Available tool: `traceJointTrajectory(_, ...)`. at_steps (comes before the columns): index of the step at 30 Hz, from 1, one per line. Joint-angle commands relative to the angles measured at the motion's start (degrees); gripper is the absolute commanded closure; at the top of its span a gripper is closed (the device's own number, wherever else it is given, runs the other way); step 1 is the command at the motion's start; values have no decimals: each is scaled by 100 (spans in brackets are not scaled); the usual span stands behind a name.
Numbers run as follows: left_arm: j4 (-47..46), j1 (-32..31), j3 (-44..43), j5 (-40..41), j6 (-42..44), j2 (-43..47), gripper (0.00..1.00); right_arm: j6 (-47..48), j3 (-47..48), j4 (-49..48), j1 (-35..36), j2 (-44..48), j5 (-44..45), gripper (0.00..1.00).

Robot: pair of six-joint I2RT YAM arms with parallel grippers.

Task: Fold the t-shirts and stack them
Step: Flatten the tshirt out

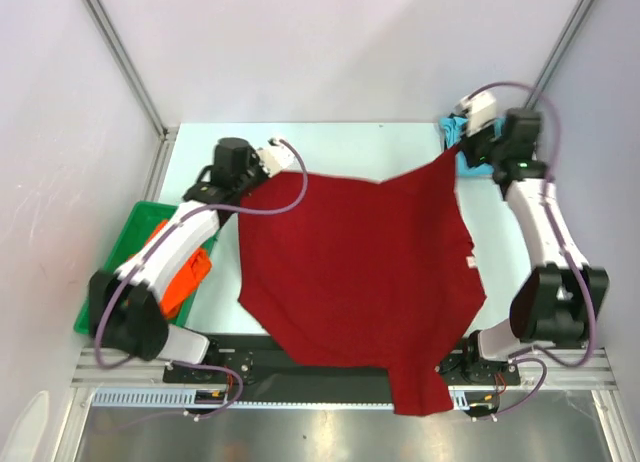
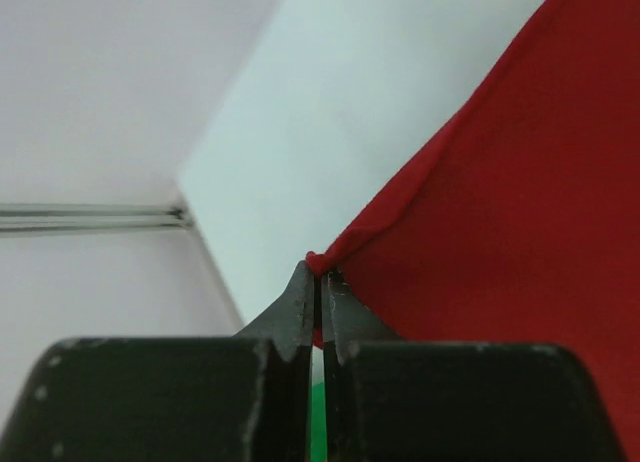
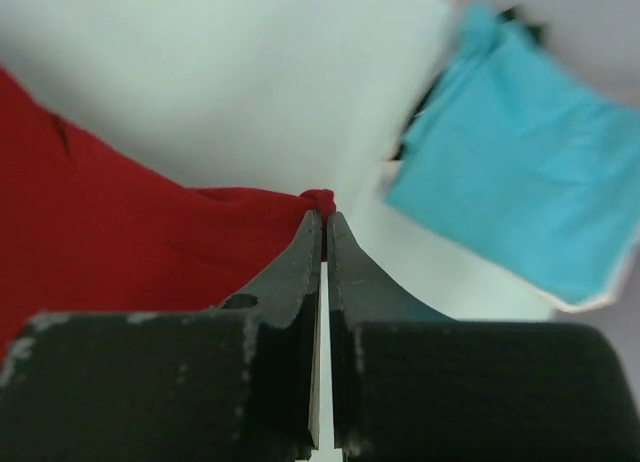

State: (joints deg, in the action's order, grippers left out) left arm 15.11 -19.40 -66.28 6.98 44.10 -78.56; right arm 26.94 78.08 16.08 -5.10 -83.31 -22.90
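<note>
Pinching corners of red t-shirt (image 1: 360,272) are left pincer (image 2: 318,272), right pincer (image 3: 325,218)

Pale green-white worktop (image 1: 400,147), seen from above, with white walls along its far and side edges. A red shirt (image 1: 360,272) is spread wide over most of the middle. Its two far corners are lifted clear of the surface and its near end hangs past the near edge. A turquoise shirt (image 1: 453,132) lies in the far right corner, just beside the red shirt's raised right corner. A green tray (image 1: 125,232) sits at the left edge.
</note>
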Motion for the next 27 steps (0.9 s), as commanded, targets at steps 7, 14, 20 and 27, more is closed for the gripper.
traceJointTrajectory(7, -518, 217, -1016, -100, -436, -2100, 100, 708, 617, -860, 493, -1678, 496, 100)
traceJointTrajectory(14, -448, 498, -1765, -22, -709, -3076, 99, 673, 2330, -685, 458, -3251, 663, 100)
traceJointTrajectory(20, -151, 779, -2555, 22, -762, -3797, 100, 523, 3730, -359, 440, -4518, 751, 100)
traceJointTrajectory(27, 97, 947, -3654, 128, -973, -4623, 100, 497, 5354, -166, 493, -5757, 909, 100)
